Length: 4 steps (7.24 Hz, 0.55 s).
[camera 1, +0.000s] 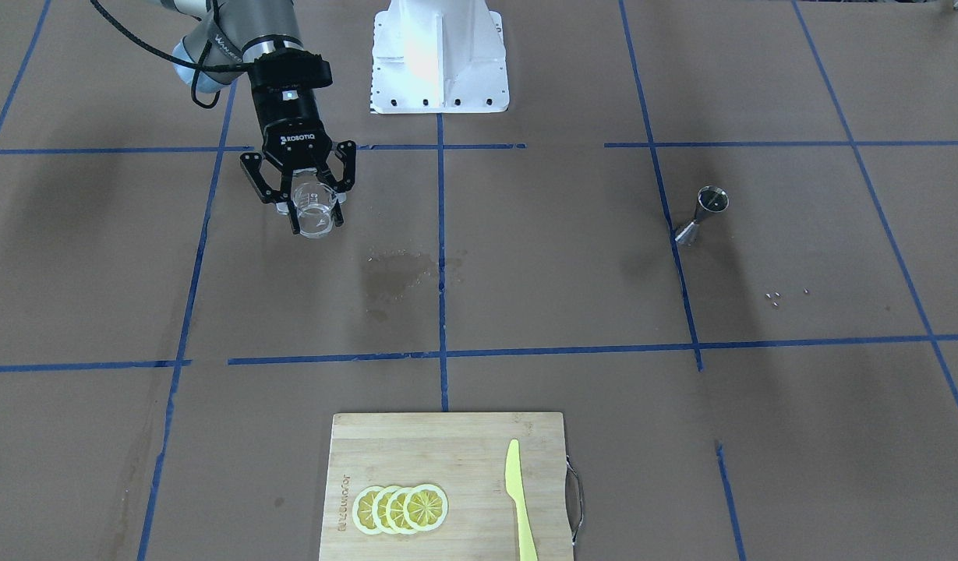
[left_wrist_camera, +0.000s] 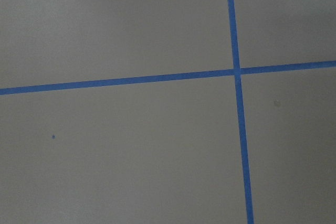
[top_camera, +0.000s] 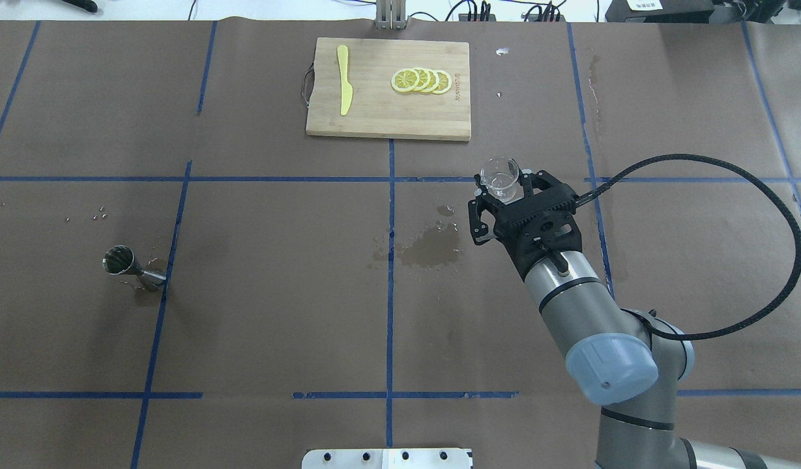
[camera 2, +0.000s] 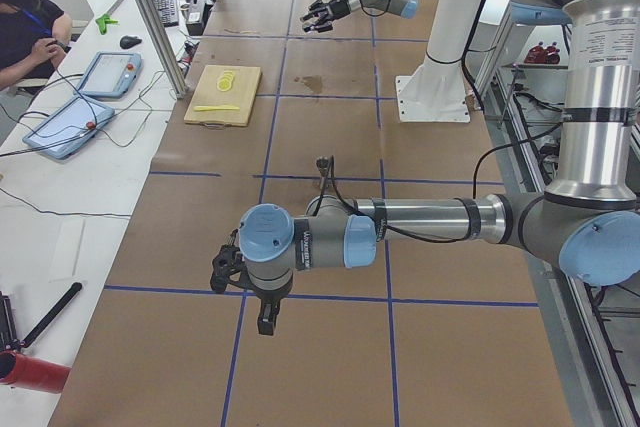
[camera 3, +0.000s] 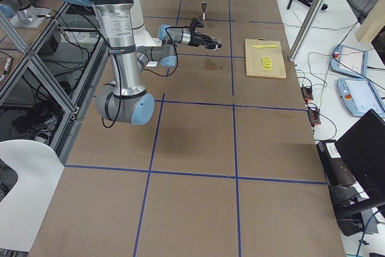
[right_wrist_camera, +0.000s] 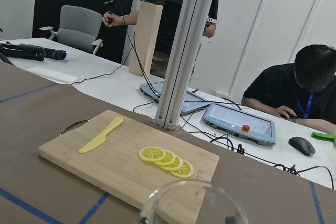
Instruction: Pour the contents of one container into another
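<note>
The steel jigger (camera 1: 705, 214) stands upright by a blue tape line on the robot's left side of the table, also seen from overhead as the jigger (top_camera: 130, 266), with no gripper near it. My right gripper (camera 1: 316, 210) is shut on the small clear cup (camera 1: 315, 212), held from the side well above the table; overhead, the cup (top_camera: 500, 176) sticks out beyond the right gripper (top_camera: 501, 185). Its rim (right_wrist_camera: 191, 203) fills the bottom of the right wrist view. My left gripper (camera 2: 225, 272) shows only in the left side view, far from both, and it is open.
A wet stain (camera 1: 397, 273) darkens the paper near the table's middle. A bamboo cutting board (camera 1: 455, 444) carries lemon slices (camera 1: 401, 508) and a yellow knife (camera 1: 517, 499). The white robot base (camera 1: 440, 62) sits at the far edge. Small bits (camera 1: 775, 296) lie near the jigger.
</note>
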{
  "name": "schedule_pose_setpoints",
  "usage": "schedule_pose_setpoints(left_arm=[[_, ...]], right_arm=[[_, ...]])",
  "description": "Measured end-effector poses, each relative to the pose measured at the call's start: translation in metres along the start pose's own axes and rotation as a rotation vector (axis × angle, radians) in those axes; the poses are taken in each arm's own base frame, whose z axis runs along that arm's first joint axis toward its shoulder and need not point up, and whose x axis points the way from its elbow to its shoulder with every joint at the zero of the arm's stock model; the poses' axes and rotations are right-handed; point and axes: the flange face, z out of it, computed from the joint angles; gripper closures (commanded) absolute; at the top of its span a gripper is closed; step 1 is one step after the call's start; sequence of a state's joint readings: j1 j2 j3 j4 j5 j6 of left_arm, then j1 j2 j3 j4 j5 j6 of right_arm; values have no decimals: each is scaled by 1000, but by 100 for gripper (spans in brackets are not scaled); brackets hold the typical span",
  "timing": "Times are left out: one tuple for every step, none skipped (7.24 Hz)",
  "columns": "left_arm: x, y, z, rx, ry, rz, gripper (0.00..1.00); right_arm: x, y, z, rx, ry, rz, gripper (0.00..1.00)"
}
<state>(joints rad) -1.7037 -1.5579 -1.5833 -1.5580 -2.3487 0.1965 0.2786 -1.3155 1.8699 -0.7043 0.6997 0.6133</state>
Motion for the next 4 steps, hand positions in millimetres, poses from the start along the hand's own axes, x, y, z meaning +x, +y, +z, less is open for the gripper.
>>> schedule_pose_setpoints(left_arm=[[1,-1,-1,2,0,5,0],[2,-2,-1,4,0,8,0],[4,-3,-3,7,0,13,0],[6,-3,-4,12,0,17,0]], right_arm=[[18,14,-5,3,-3,5,100],[39,31,-11,-1,2,2,100],[60,47,-17,-14,16,20,100],[77,63,-21,-31,33,74,100]])
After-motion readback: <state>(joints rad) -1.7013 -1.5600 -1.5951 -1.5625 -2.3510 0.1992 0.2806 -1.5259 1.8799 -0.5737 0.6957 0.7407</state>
